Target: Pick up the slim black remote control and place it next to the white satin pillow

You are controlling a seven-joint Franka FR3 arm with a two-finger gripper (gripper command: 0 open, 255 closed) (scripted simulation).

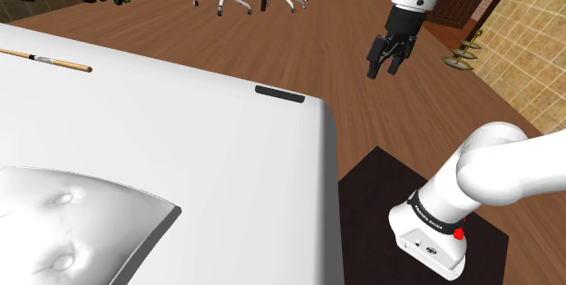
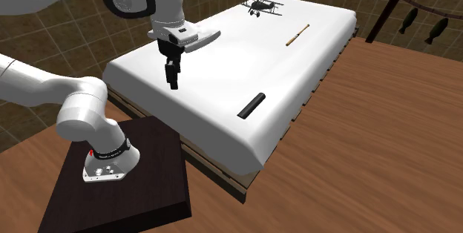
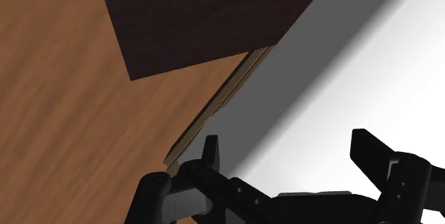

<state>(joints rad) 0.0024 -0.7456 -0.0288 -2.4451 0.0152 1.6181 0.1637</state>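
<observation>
Tool [image 1: 383, 70] fingers stand well apart with nothing between them, as the wrist view [image 3: 289, 148] shows you plainly. It hangs in the air, pointing down. Under it, the wrist view takes in brown plank floor [image 3: 64, 80], a corner of the dark square stand box [image 3: 207, 16], and the edge of the big white bed [image 3: 371, 80].

From the tool, look toward eight o'clock in the shoulder view. The slim black bar-shaped remote control [image 1: 279, 94] lies flat on the bed [image 1: 227, 165], close to the edge and running along it. In the second exterior view the same remote control [image 2: 251, 104] sits at about four o'clock from the tool [image 2: 173, 81], clear of it.

You can expect the remote to be light and stiff, with a smooth and probably slippery shell. It is thin and lies low on a bed top that may give under pressure. Take it at mid-length, across the narrow width, one finger on each long side. Come down square so that it does not pivot or skid toward the edge, which is near.

The glossy white cushioned pillow [image 1: 73, 220] lies at about eight o'clock from the remote in the shoulder view, well apart from it. A thin wooden stick [image 1: 45, 59] lies far off at nine o'clock.
</observation>
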